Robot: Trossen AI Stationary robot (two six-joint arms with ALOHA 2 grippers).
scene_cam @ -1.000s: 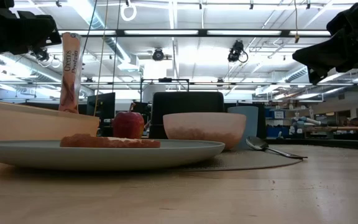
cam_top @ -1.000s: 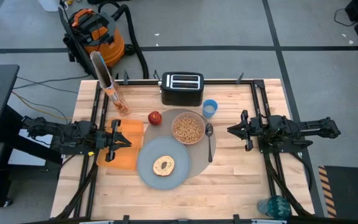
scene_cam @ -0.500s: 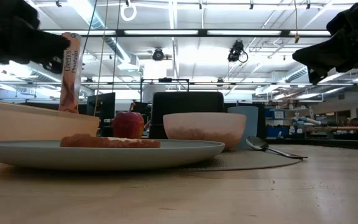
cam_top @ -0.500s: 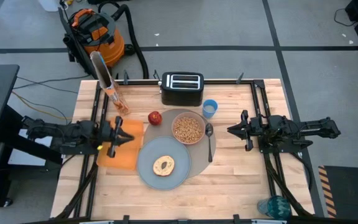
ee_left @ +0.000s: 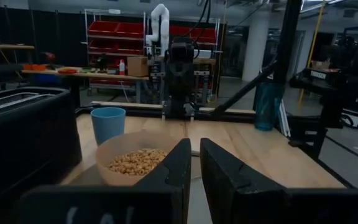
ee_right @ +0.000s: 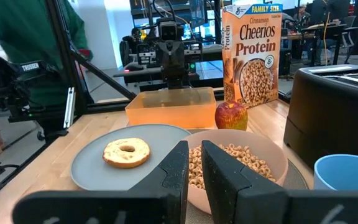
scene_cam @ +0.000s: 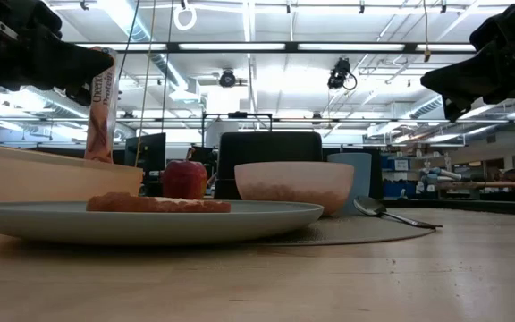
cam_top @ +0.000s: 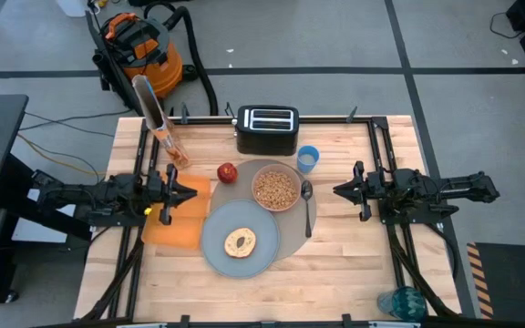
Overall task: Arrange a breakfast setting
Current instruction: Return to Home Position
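"What's the left pincer (cam_top: 188, 193) up to?"

"It hangs in the air, fingers pressed almost together, pinching nothing. Right beneath it the orange container stands on the worktop (cam_top: 335, 264). Just past its tip, off to one side, sits the red apple (cam_top: 227, 171). Straight ahead is the pink bowl (scene_cam: 293, 183), full of cereal."

"And the right pincer (cam_top: 340, 190)?"

"Much the same: raised, fingers all but touching, empty. It points across at the left one, well apart from it. Nearest its tip is the metal spoon (cam_top: 307, 205), lying along the edge of the grey placemat (cam_top: 290, 228). The small blue cup (cam_top: 307, 158) stands near the spoon's bowl end, off the mat. Between the two pincers the grey-blue plate (cam_top: 215, 251) rests on the mat, with the round toasted bread (cam_top: 240, 241) in its middle."

"Anything farther out?"

"The black toaster (cam_top: 267, 129) is beyond the bowl, and a cereal box (cam_top: 158, 118) stands beyond the left pincer."
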